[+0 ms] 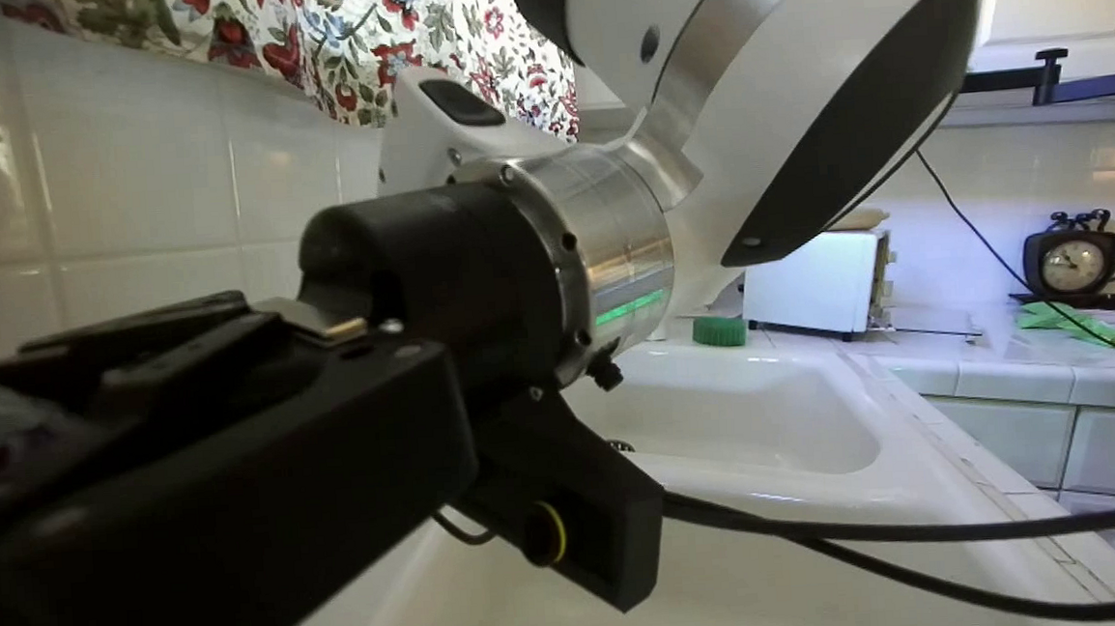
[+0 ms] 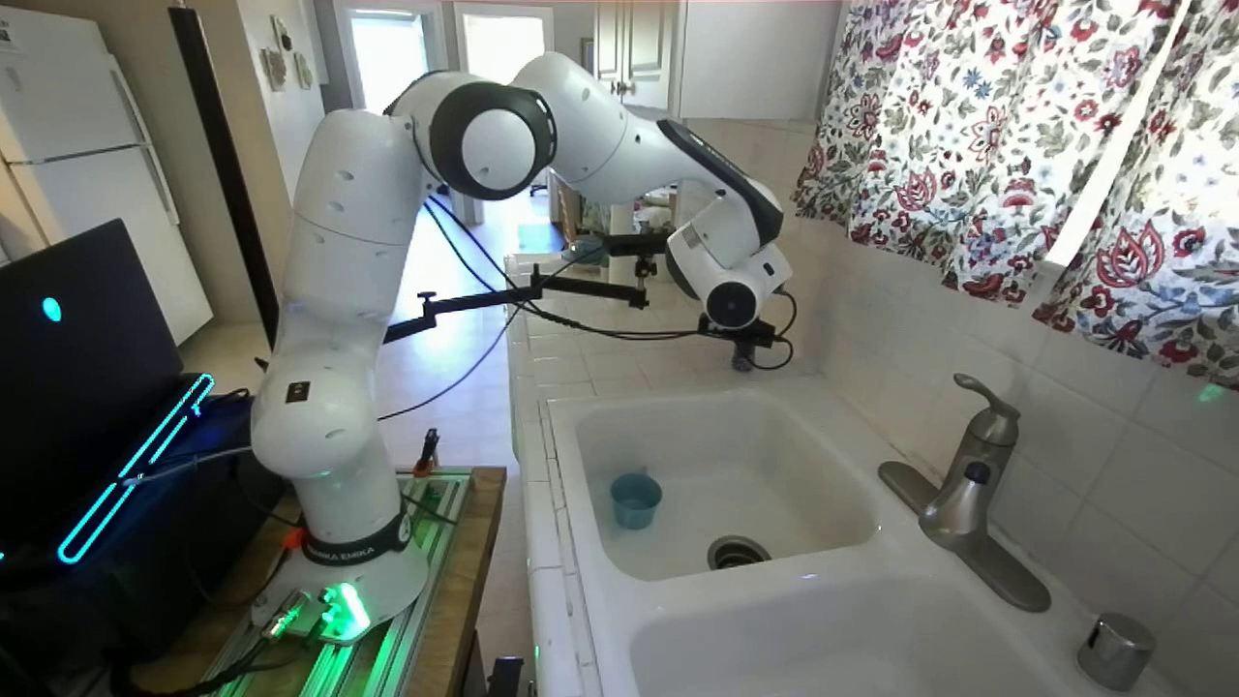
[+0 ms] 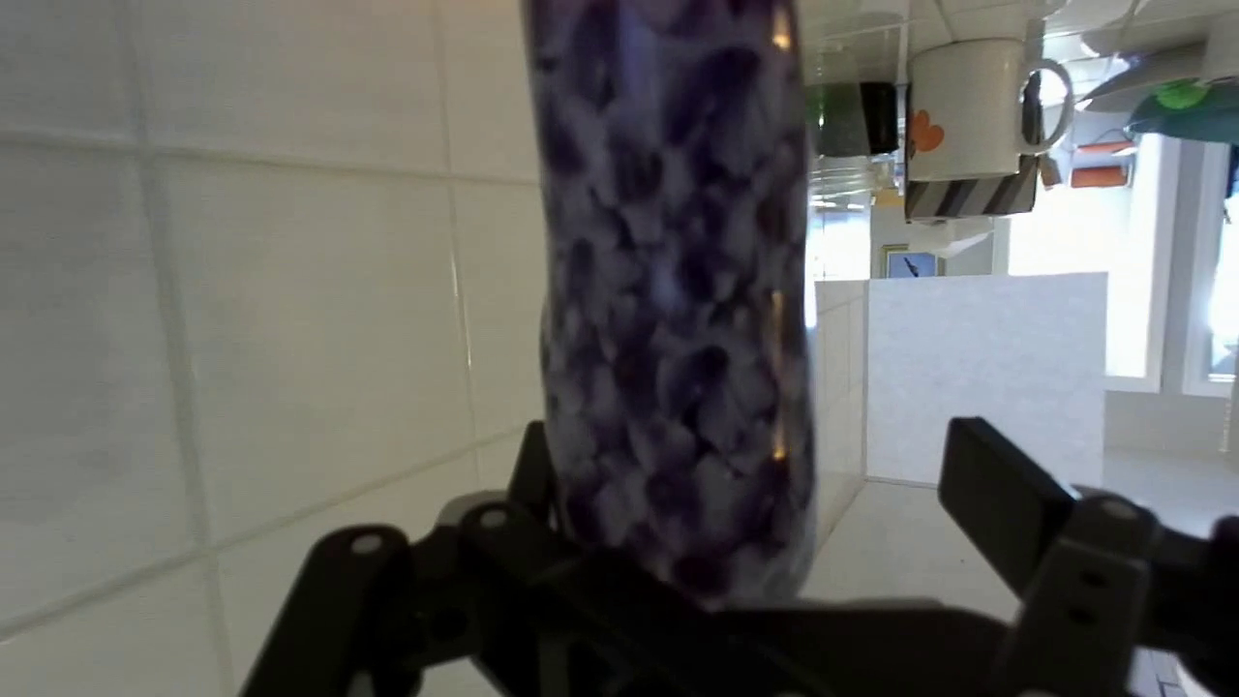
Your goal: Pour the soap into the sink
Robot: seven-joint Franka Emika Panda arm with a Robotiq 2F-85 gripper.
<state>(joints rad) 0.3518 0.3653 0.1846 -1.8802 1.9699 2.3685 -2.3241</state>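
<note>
One bottle [image 3: 678, 319], seemingly between gripper [image 3: 760, 474] fingers [image 3: 1002, 503]

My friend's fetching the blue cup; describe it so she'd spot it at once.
In an exterior view, find the white double sink. In its farther basin, across from the faucet, sits the cup. Its blue sets it apart from the white basin and the dark round drain nearby.

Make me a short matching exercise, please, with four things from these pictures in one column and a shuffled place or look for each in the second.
1. soap bottle
2. cup
3. curtain
4. mug

A. white, with an orange mark
B. inside the sink
C. floral print
D. between the jaws of the open gripper

Right pairs: 1-D, 2-B, 3-C, 4-A.
</note>
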